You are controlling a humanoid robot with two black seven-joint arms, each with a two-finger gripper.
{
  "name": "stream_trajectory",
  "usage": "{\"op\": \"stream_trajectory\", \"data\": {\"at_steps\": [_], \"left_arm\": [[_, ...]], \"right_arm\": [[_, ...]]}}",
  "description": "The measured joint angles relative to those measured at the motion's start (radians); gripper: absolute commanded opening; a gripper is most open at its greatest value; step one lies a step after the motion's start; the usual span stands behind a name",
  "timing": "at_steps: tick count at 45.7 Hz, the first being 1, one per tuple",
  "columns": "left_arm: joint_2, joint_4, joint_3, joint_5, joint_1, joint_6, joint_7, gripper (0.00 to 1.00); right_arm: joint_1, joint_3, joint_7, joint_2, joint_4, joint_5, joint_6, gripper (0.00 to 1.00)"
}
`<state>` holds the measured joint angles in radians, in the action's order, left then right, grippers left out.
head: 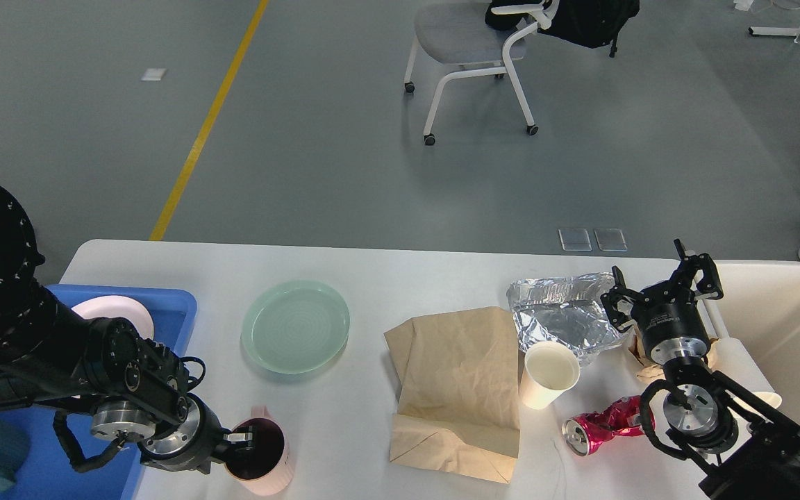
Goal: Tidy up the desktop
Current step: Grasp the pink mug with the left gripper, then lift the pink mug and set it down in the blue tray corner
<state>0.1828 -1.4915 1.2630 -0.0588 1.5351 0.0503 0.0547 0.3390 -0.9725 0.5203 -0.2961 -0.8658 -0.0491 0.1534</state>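
White smooth surface (372, 271) under both claws. Left claw (244, 439) grips pink cup (264, 462) rim at 7 o'clock; right claw (660, 285) spread, empty, at 3 o'clock.

Both arms were black, built of rounded segments joined by silver metal rings. The left arm (60, 361) bore small white dots on its bulky upper part and a looped black cable beneath. The right arm (692, 403) carried faint white lettering near its black two-finger gripper (660, 285).

Head view looks down over desktop (372, 278).
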Motion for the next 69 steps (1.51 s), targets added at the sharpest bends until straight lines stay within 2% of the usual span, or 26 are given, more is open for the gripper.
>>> {"op": "stream_trajectory", "data": {"at_steps": [5, 16, 18, 21, 31, 41, 45, 52, 59, 69], "left_arm": [[0.0, 0.009, -0.002, -0.002, -0.005, 0.0, -0.001, 0.23], [-0.002, 0.011, -0.002, -0.001, -0.008, 0.0, -0.001, 0.16], [-0.003, 0.011, -0.002, 0.0, -0.009, 0.0, -0.001, 0.12], [-0.004, 0.011, -0.002, 0.001, -0.009, 0.0, 0.002, 0.0], [-0.005, 0.011, -0.005, 0.002, -0.006, 0.003, 0.066, 0.0], [0.022, -0.001, 0.002, 0.003, 0.04, 0.04, 0.069, 0.0], [0.059, -0.025, 0.007, 0.003, 0.097, 0.103, 0.063, 0.0], [0.134, -0.074, 0.03, 0.004, 0.269, 0.254, 0.061, 0.0], [0.185, -0.12, 0.113, 0.006, 0.499, 0.414, 0.063, 0.0], [0.193, -0.151, 0.229, 0.007, 0.868, 0.673, 0.06, 0.0]], "right_arm": [[0.0, 0.0, 0.0, 0.0, 0.0, 0.0, 0.0, 1.0], [0.0, 0.0, 0.0, 0.0, 0.0, 0.0, 0.0, 1.0], [0.0, 0.0, 0.0, 0.0, 0.0, 0.0, 0.0, 1.0], [0.0, 0.0, 0.0, 0.0, 0.0, 0.0, 0.0, 1.0], [0.0, 0.0, 0.0, 0.0, 0.001, 0.0, 0.0, 1.0], [0.0, 0.0, 0.0, 0.0, 0.001, 0.0, 0.0, 1.0], [0.0, 0.0, 0.0, 0.0, 0.001, 0.0, 0.0, 1.0], [0.0, 0.0, 0.0, 0.0, 0.001, 0.0, 0.0, 1.0], [0.0, 0.0, 0.0, 0.0, 0.001, 0.0, 0.0, 1.0], [0.0, 0.0, 0.0, 0.0, 0.001, 0.0, 0.0, 1.0]]}}
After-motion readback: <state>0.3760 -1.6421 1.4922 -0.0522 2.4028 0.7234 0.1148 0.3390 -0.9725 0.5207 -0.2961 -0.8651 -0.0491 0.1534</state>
